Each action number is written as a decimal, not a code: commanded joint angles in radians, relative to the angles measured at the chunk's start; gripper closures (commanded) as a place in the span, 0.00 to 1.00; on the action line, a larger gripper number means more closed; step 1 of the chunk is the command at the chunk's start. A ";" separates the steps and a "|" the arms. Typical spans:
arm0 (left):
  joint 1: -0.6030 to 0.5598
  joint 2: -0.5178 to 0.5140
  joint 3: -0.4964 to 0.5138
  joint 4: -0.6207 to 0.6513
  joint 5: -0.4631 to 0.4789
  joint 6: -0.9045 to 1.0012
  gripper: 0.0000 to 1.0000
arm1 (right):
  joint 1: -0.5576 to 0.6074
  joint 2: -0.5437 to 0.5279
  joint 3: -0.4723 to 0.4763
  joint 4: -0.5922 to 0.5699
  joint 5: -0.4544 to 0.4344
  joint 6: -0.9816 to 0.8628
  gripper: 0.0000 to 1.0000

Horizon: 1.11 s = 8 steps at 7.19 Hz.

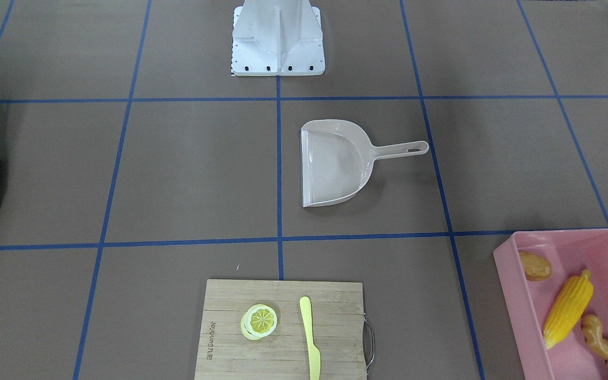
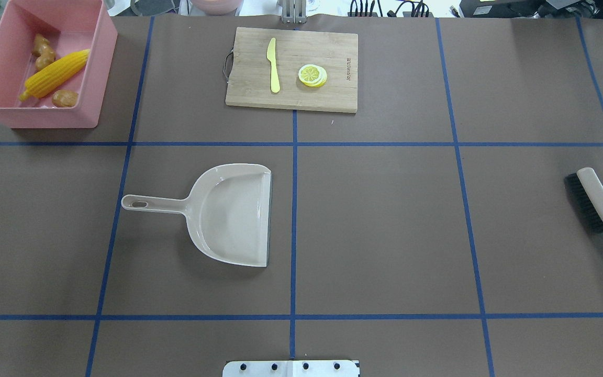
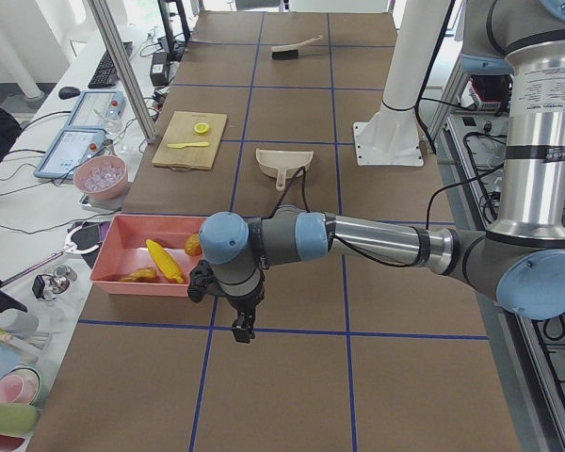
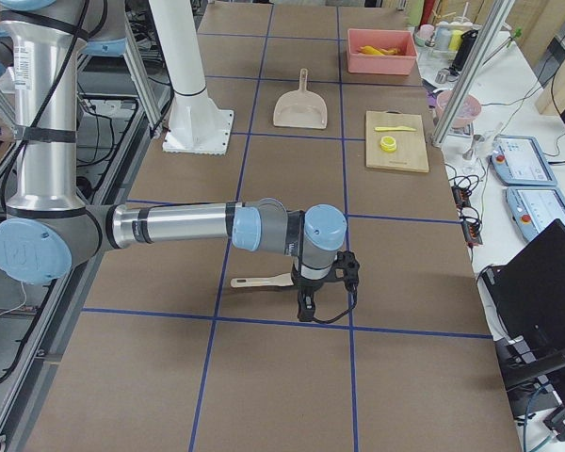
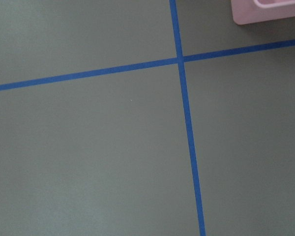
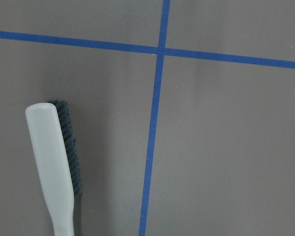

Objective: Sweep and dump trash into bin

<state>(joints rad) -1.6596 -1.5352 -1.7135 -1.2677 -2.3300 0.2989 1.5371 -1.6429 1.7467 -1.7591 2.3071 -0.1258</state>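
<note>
The trash lies inside the pink bin [image 2: 98,68] at the far left corner: a yellow corn cob [image 2: 55,73], a tan ginger root [image 2: 44,52] and a brown-orange lump [image 2: 64,97]. The beige dustpan [image 2: 233,214] rests empty on the table's middle, handle to the left. A brush [image 2: 594,201] lies at the right edge. My left gripper [image 3: 240,325] hangs above the table near the bin, seen only in the exterior left view. My right gripper [image 4: 306,309] hovers beside the brush [image 4: 262,280], seen only in the exterior right view. Both are open.
A wooden cutting board [image 2: 291,94] at the far middle carries a lemon slice [image 2: 312,75] and a yellow knife [image 2: 274,65]. The robot's base plate [image 2: 291,368] sits at the near edge. Blue tape lines grid the brown table.
</note>
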 commanded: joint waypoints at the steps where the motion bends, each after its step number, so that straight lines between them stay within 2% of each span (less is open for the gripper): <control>1: 0.000 0.032 0.020 -0.117 -0.011 -0.133 0.02 | 0.000 0.000 0.001 0.000 0.000 0.000 0.00; 2: 0.001 0.056 0.044 -0.203 -0.011 -0.158 0.02 | 0.000 0.000 0.001 0.000 0.000 0.000 0.00; 3: 0.001 0.056 0.040 -0.220 -0.026 -0.196 0.02 | 0.000 0.000 0.001 0.000 0.000 0.000 0.00; 8: 0.004 0.041 0.011 -0.217 -0.025 -0.195 0.02 | 0.000 0.000 -0.001 0.000 0.000 0.000 0.00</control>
<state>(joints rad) -1.6562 -1.4922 -1.6985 -1.4849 -2.3569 0.1009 1.5371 -1.6429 1.7470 -1.7594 2.3071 -0.1258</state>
